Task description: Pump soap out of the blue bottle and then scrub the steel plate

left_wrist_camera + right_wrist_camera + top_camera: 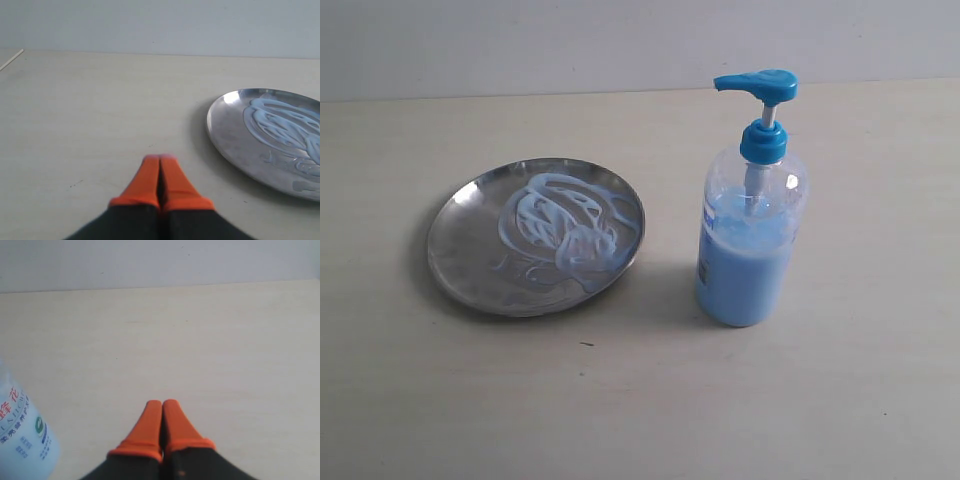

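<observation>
The steel plate [460, 240] lies on the table left of centre, round and shiny, with whitish-blue soap [560, 225] swirled across its middle and right side. The blue bottle [750, 240] stands upright to the plate's right, its blue pump head at the top and pale blue liquid inside. Neither gripper shows in the exterior view. In the left wrist view my left gripper [160, 159] is shut and empty over bare table, the steel plate [227, 127] and its soap [280, 122] off to one side. My right gripper [162, 403] is shut and empty, the blue bottle [22, 440] at the frame's edge.
A pale wooden table [640, 400] carries both things, and a plain light wall [520, 45] rises behind its far edge. A gap of bare table separates plate and bottle.
</observation>
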